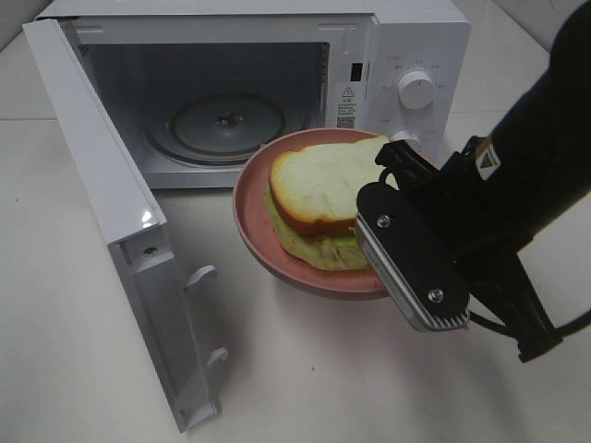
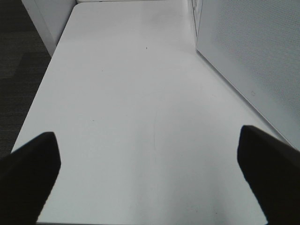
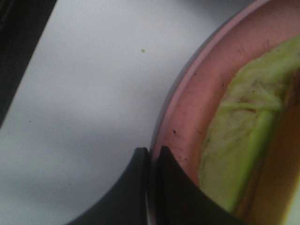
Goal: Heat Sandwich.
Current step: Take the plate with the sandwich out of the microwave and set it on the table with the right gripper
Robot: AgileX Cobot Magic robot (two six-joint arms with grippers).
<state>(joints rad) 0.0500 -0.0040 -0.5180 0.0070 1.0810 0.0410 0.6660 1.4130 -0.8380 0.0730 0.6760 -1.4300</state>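
The sandwich (image 1: 328, 185), white bread with a brown crust over pale green filling, lies on a round pink plate (image 1: 251, 212). The plate hangs above the table just in front of the open microwave (image 1: 416, 37). My right gripper (image 3: 150, 159) is shut on the plate's rim (image 3: 187, 117), with the sandwich's green filling (image 3: 243, 154) close beside it. In the exterior view the right arm (image 1: 517, 166) covers the plate's right edge and hides the fingertips. My left gripper (image 2: 147, 138) is open over bare table with nothing between its fingers; the exterior view does not show it.
The microwave's door (image 1: 102, 203) swings out wide to the left, its lower edge near the table's front. A glass turntable (image 1: 226, 120) lies inside the cavity. The control dial (image 1: 417, 89) is on the right panel. In the left wrist view the door panel (image 2: 253, 51) stands beside the left gripper.
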